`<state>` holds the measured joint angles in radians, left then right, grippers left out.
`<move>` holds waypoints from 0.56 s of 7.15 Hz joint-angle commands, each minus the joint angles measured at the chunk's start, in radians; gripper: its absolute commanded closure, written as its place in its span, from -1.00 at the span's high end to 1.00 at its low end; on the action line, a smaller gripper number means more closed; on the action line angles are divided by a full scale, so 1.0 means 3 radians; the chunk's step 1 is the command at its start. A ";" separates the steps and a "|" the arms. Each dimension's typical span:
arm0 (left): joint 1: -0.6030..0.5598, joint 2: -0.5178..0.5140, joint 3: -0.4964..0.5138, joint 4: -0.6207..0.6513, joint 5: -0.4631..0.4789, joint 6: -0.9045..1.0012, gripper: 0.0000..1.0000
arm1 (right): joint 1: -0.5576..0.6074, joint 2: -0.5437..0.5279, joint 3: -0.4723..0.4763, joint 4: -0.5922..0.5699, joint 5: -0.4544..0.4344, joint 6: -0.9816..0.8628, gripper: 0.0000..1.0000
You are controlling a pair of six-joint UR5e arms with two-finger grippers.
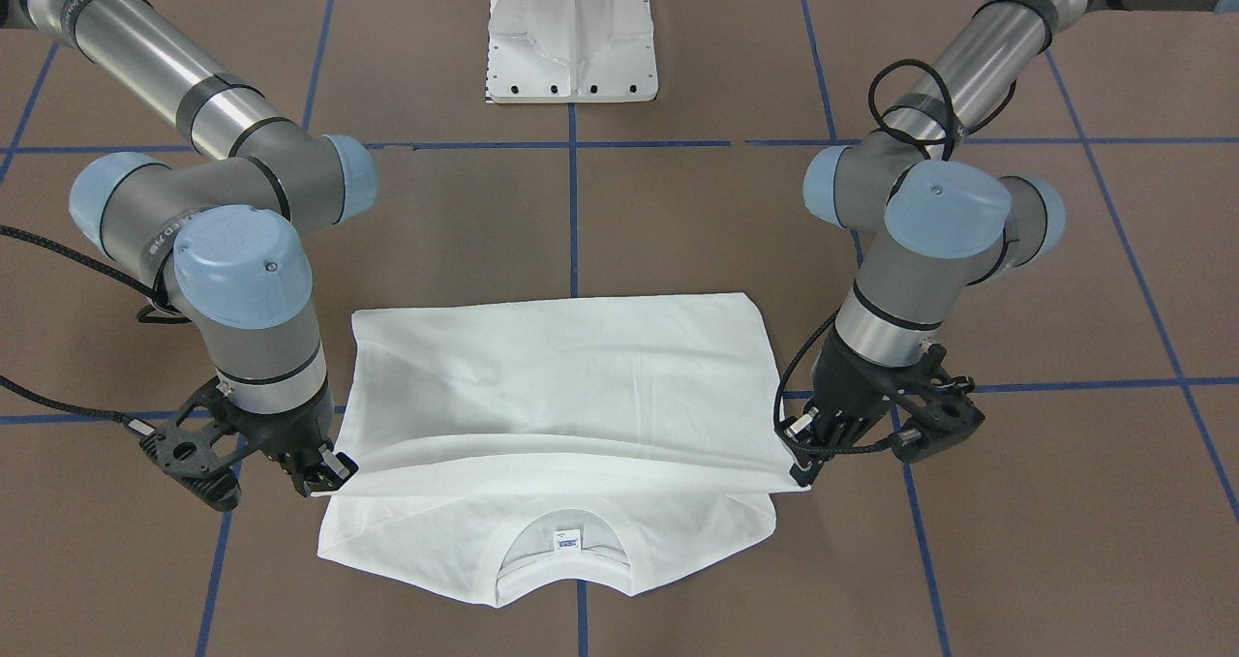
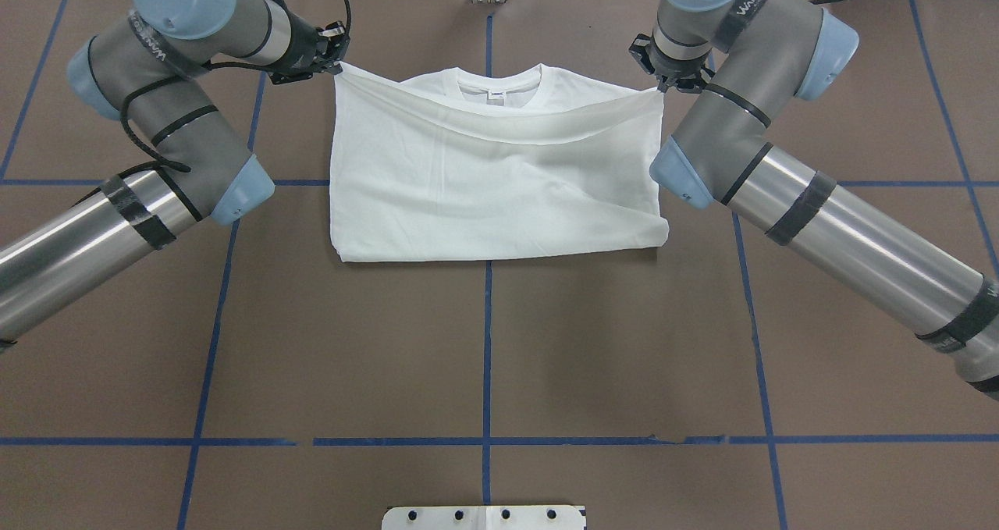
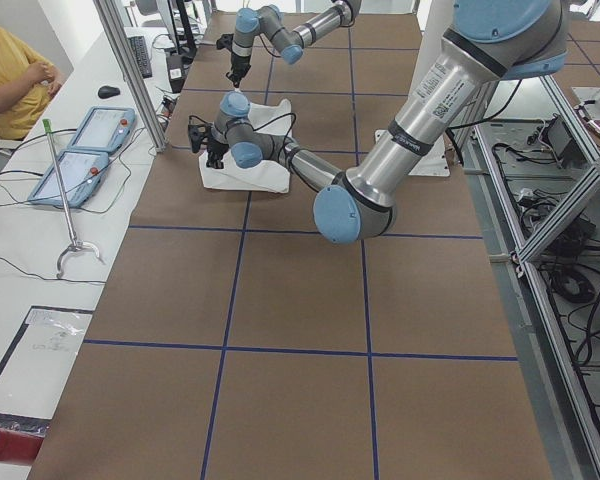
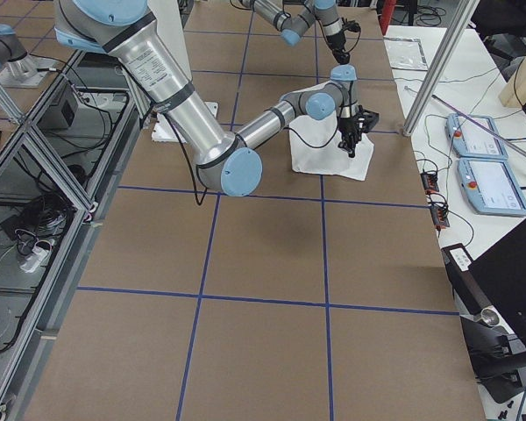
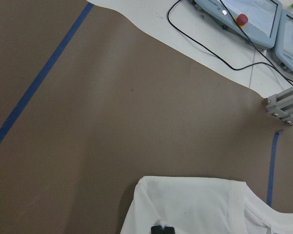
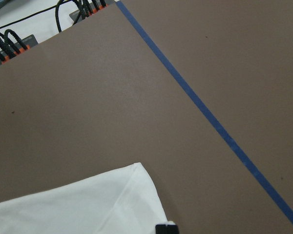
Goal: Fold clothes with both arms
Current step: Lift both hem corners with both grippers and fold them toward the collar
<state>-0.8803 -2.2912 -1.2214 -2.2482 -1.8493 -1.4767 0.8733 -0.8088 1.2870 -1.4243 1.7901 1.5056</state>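
Plainly, the shirt [image 1: 561, 376] is white, thin and smooth, doubled over on itself into a rough rectangle. It lies on the brown table [image 2: 624, 343], straddling the blue tape line [image 2: 487, 343] that runs away from the robot, well out from the white pedestal [image 1: 573, 38]. Its ribbed round collar [image 1: 619, 526] and small neck label [image 1: 566, 541] lie bare on the lower layer. The upper layer ends in a raised edge that spans from 1 gripper to the other, sags in the middle and stops just short of the collar.

The long axis runs across the table, from the robot's left to its right. The collar end points away from the robot; the folded edge faces the pedestal and lies flat on the table.

The left gripper [image 1: 801, 473] has its fingers closed tight on 1 corner of the raised edge, and the right gripper [image 1: 329, 478] pinches the other corner the same way. Both corners are held well above the lower layer.

In each wrist view only the fingertip ends show at the bottom edge, pressed together against white cloth. Whatever lies between the 2 layers is hidden, and the sleeves cannot be made out. In both side views the shirt is small and partly covered by the near arm's wrist.
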 commanded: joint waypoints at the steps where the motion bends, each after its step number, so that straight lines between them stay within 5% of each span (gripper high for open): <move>1: 0.0004 -0.0094 0.0434 -0.0344 0.0013 0.0029 -1.00 | -0.0001 0.0052 -0.0158 0.0105 0.0005 -0.0008 -1.00; 4: 0.0040 -0.0181 0.0558 -0.0381 0.0038 0.0029 -1.00 | -0.0001 0.0053 -0.0179 0.0110 0.0015 -0.0018 -1.00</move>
<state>-0.8752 -2.3323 -1.0753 -2.3579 -1.8436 -1.4683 0.8724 -0.7918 1.2349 -1.3923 1.7934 1.5011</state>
